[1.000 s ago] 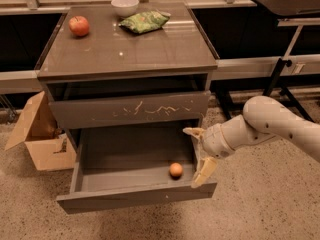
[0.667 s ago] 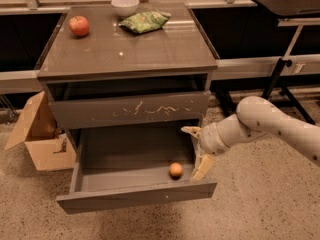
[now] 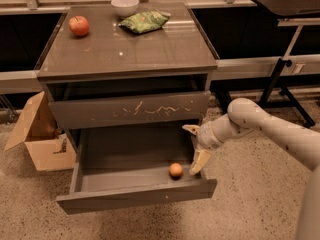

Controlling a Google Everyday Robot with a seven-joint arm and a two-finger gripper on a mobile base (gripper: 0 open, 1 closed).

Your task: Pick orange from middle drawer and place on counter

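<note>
1. Speckled floor around a grey cabinet; its middle drawer point(image 3: 135, 195) stands pulled out, bare inside but for an orange, long axis running side to side.
2. Change from a second ago: gripper point(image 3: 188, 150) has shifted slightly inward over the drawer's right end, nearer the fruit. Nothing else has moved.
3. Orange point(image 3: 175, 170) sits on the drawer floor, right of centre, close against the front panel, same spot as before. It is round, so no long axis or facing can be told.
4. Gripper hangs at the drawer's right side, just beside the orange and not touching it. Its fingers are spread apart with nothing between them, one reaching inward, the other down toward the drawer's front corner.
5. Above the drawer: a scratched drawer front point(image 3: 130, 109), closed, then the glossy counter point(image 3: 150, 49).
6. On the counter, well above the drawer: red apple point(image 3: 79, 25), white bowl point(image 3: 124, 5), green bag point(image 3: 145, 20).
7. Cardboard box point(image 3: 37, 134) stands on the floor left of the drawer.
</note>
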